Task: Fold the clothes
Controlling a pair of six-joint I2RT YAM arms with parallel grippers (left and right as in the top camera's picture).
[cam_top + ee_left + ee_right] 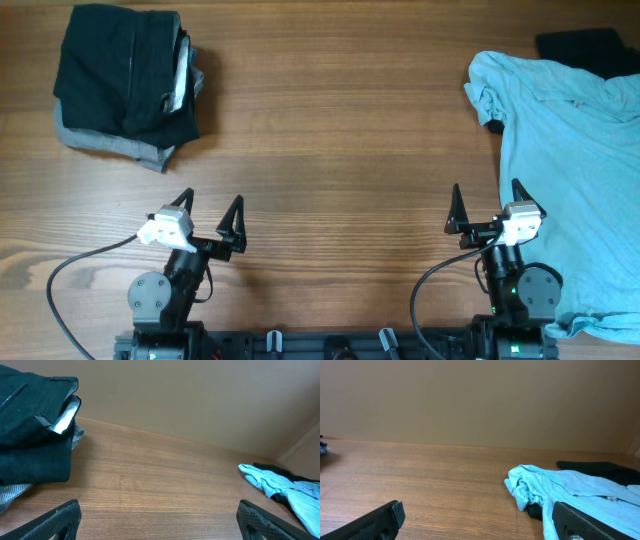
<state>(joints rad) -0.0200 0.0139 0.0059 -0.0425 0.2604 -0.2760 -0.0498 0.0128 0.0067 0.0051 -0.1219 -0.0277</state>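
– Wooden table (330, 130) fills the overhead view, and the wrist views show a plain beige wall (470, 400) behind it. Where are the clothes?
– In 2 places. A pale T-shirt (580, 170), blue-green, lies spread and wrinkled at the right edge, with 1 sleeve bunched toward the middle of the table. A black T-shirt (585, 45) shows from under it at the far right corner.
– And on the left?
– Folded black pieces (120, 70) sit stacked at the far left corner, on top of a grey piece (105, 138). Something white shows between the black layers; I cannot tell what it is.
– How are the pincers?
– The left gripper (211, 200) is at the near side, its 2 fingers spread wide and holding nothing, well apart from the stack. The right gripper (486, 190) is also spread wide and holds nothing. From overhead its outer finger is over the border of the pale T-shirt; whether it touches the cloth I cannot tell.
– So the cloth?
– All of it rests on the table.
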